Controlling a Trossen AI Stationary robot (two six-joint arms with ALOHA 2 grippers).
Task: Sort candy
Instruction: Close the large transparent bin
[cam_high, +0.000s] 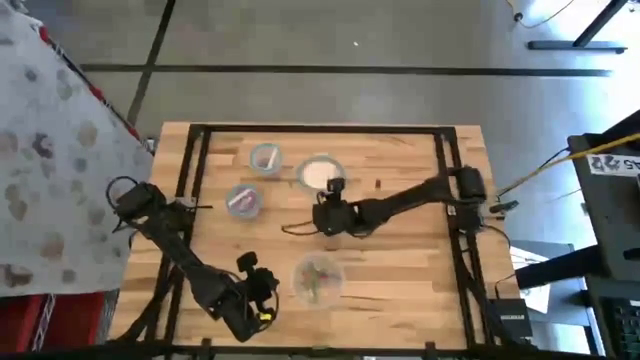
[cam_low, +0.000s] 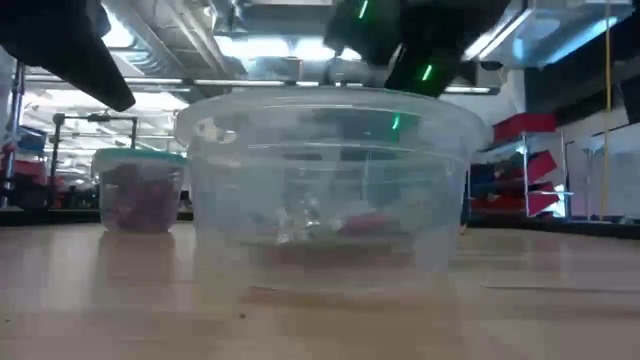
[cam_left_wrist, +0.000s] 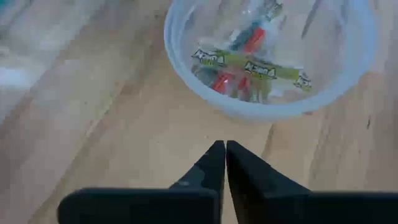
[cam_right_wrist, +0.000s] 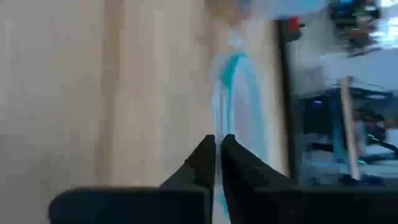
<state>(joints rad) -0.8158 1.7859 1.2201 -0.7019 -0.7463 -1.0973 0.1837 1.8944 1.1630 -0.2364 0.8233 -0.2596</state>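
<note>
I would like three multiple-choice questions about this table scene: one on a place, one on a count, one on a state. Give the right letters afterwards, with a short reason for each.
1. Where is the right gripper?
A. At the lid with the teal rim
B. Off the table
C. Inside the nearest bowl

2. How many clear bowls stand on the table?
A. Two
B. Three
C. Six

3. How are the left gripper fingers?
A. Wide open
B. Holding candy
C. Shut, empty

Answers: 1 A, the high view shows it at that lid. 2 B, the high view shows three. 3 C, the left wrist view shows fingertips together with nothing between.
</note>
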